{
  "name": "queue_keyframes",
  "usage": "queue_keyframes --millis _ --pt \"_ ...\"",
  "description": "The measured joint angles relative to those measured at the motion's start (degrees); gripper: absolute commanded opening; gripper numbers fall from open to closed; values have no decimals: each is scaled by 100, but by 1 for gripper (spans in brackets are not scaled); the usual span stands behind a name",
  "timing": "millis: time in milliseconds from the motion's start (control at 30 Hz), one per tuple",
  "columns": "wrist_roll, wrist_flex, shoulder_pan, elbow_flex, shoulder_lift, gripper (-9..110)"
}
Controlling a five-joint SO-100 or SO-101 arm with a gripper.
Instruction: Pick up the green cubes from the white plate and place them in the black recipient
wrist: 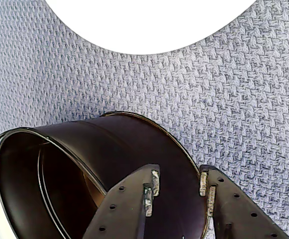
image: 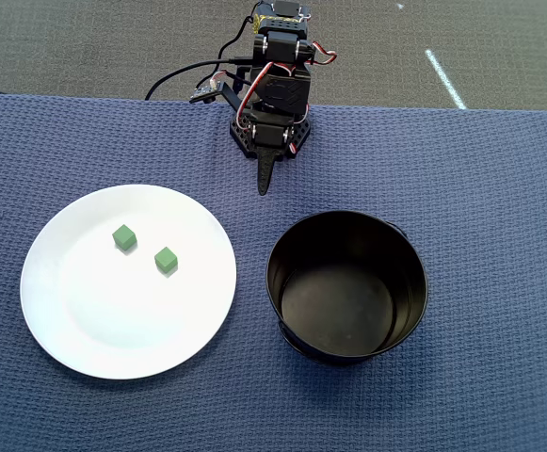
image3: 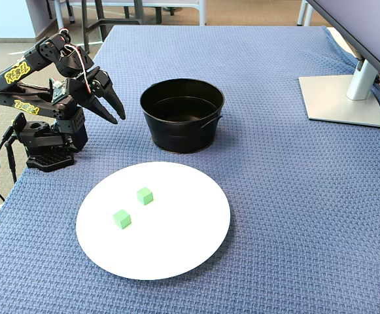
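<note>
Blue woven cloth covers the table (image3: 288, 196), with a monitor foot (image3: 343, 98) at its far right in the fixed view. Both green cubes (image: 124, 237) (image: 166, 261) sit on the white plate (image: 85, 320), near each other but apart, toward its upper middle in the overhead view; the black recipient (image: 292, 247) stands just beside the plate and looks empty.

The cubes look light and stiff, with matte faces that should grip well. Being so small, each would best be taken across two opposite flat faces, fingers coming down from above; the glossy plate may let a cube slide if it is nudged sideways.

The gripper (wrist: 180, 185) is folded back near the arm's base, well apart from the cubes, held above the cloth and pointing toward the recipient. Its jaws stand partly open, with a clear gap between the fingertips (wrist: 155, 180) in the wrist view, and they hold and touch nothing.
</note>
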Motion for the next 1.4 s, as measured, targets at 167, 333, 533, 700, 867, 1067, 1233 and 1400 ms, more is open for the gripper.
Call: queue_keyframes --millis 167,333,533,700,867,1067,1233,1400 --pt "79 -123 -193 0 114 0" --pt "9 -281 -211 53 123 0" --pt "79 -396 -211 211 123 0" --pt "237 -378 -185 185 123 7" --pt "246 167 167 -536 35 9" --pt "624 334 615 -1485 -932 12" --pt "1002 316 1116 -2145 -2268 14" --pt "1072 -123 1617 -2566 -3937 23"
